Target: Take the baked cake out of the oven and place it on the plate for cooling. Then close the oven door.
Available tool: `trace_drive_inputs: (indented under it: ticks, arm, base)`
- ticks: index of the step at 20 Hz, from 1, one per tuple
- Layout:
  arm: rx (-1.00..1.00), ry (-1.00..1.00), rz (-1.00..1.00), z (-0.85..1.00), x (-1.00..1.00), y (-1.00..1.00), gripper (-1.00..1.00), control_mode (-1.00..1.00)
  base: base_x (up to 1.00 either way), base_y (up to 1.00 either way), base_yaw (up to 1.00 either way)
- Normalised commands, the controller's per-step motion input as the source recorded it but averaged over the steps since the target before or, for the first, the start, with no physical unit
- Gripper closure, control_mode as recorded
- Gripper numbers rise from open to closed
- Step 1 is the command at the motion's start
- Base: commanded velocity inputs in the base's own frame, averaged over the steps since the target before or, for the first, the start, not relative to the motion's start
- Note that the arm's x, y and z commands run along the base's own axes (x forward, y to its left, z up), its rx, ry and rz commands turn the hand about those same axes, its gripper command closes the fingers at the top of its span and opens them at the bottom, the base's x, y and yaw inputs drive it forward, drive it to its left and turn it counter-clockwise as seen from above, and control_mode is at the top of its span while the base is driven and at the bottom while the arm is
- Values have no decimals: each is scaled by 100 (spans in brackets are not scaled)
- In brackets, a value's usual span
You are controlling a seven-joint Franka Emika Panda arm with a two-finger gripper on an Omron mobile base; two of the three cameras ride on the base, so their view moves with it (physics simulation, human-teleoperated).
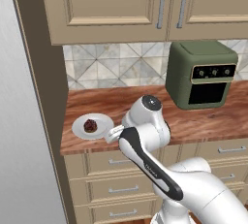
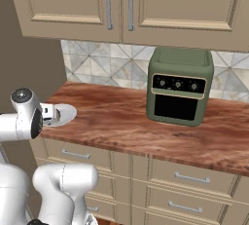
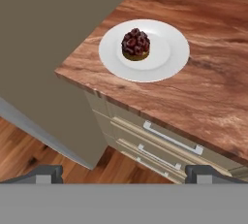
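White, glossy, rounded arm (image 1: pixel 160 169) segments with a black band along one link; dark round cap at 12 o'clock on the upper joint. Two small dark grey finger tips (image 3: pixel 46 173), blocky.

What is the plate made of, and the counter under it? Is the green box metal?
The plate looks like smooth white ceramic, plain with a soft sheen. The counter looks like polished reddish wood, showing streaky grain. The green countertop oven looks like matte painted metal or plastic; I cannot tell which.
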Motion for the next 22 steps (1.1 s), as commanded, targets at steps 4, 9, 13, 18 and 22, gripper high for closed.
trace_drive_inputs:
  ticks: [4,9,13,18,22]
  arm:
    - [0,0,0,0,0,0,-100,100]
    - [0,0,0,0,0,0,-100,100]
    - [0,0,0,0,0,0,-100,100]
    - [0,0,0,0,0,0,-100,100]
    - [0,0,0,0,0,0,-100,100]
  base:
    - [0,0,0]
    - [-19,0,0]
    - [-79,0,0]
    - [-60,25,-4]
    - [-55,64,-15]
